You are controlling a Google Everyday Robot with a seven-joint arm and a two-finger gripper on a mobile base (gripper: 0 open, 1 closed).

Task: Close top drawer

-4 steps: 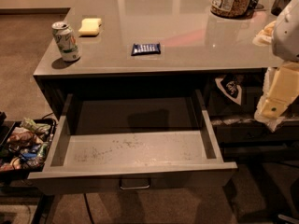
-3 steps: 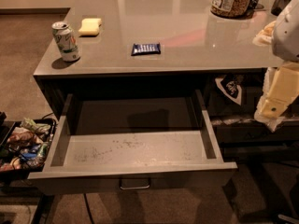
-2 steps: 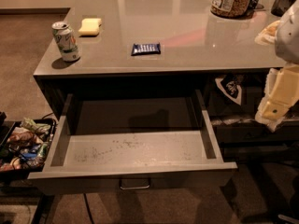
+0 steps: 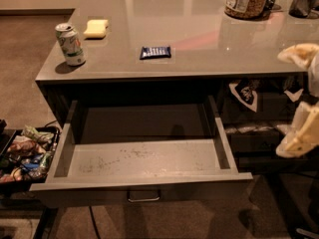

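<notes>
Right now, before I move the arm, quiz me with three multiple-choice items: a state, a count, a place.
1. The top drawer is: A shut; B pulled out; C removed.
2. Things inside it: A none; B one; C three.
3. The claw is: A inside the drawer; B at the right edge, beside the counter; C on the handle.
Answers: 1 B, its front stands well forward of the counter. 2 A, only bare speckled floor shows. 3 B, it hangs open at the right, away from the handle.
</notes>
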